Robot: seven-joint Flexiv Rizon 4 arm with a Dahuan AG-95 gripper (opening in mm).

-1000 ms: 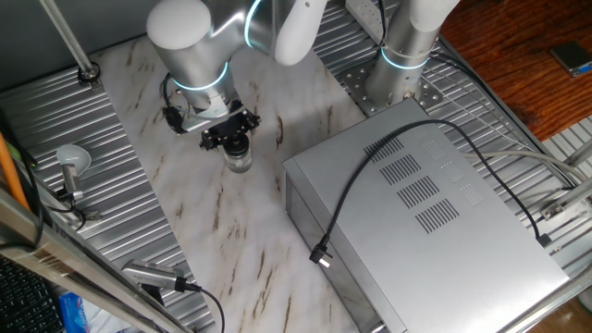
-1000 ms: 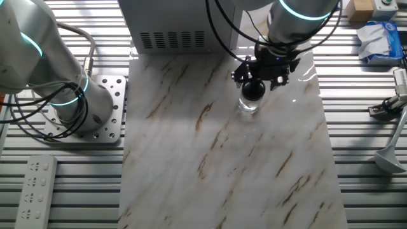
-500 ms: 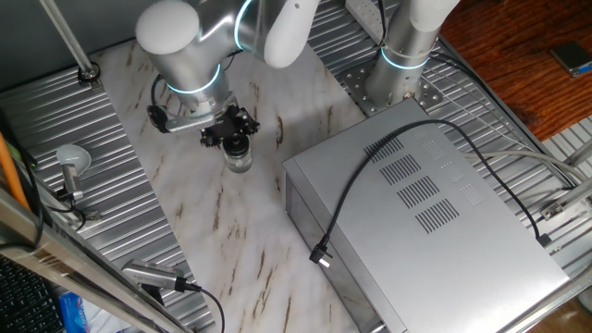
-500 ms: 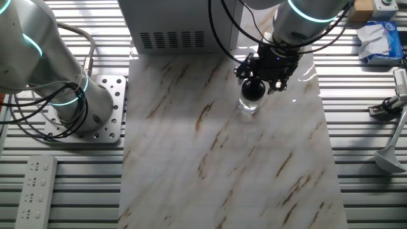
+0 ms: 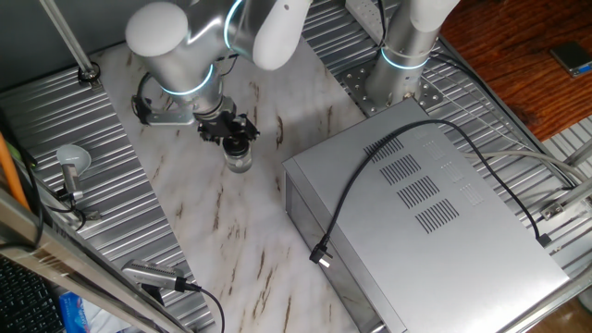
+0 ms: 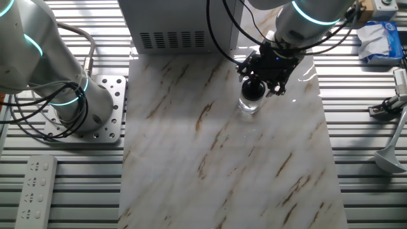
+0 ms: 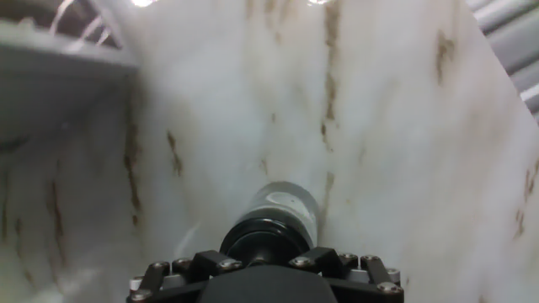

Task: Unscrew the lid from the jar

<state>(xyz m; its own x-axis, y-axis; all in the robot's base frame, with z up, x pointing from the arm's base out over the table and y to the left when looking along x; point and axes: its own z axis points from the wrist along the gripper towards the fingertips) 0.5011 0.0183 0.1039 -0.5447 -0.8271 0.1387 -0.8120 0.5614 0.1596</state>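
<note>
The jar [image 5: 240, 163] stands upright on the marbled desk [image 6: 210, 159], near the front of the big grey box [image 5: 425, 222] but well apart from it, and the hand [image 6: 259, 81] sits straight on top of it, open around the lid [image 7: 267, 238]. In both fixed views the dark fingers stand open on two sides of the cap; in the hand view the lid fills the space just ahead of the fingers, with the clear body poking out beyond. The jar looks tiny and see-through, likely glass or hard plastic, so I judge it light, stiff and smooth-walled. That brings the main trouble: nothing holds the body, so a light jar on a slick stone top may simply spin along with the lid instead of letting the thread loosen. Some downward press while twisting would give friction at the base, yet too much could bind the thread or crack a thin wall. The lid is the right place to grip, across its full width and low on its rim, since the cap is short and the fingers could slide off its top edge. Squeezing the clear body would risk slipping or tipping
</note>
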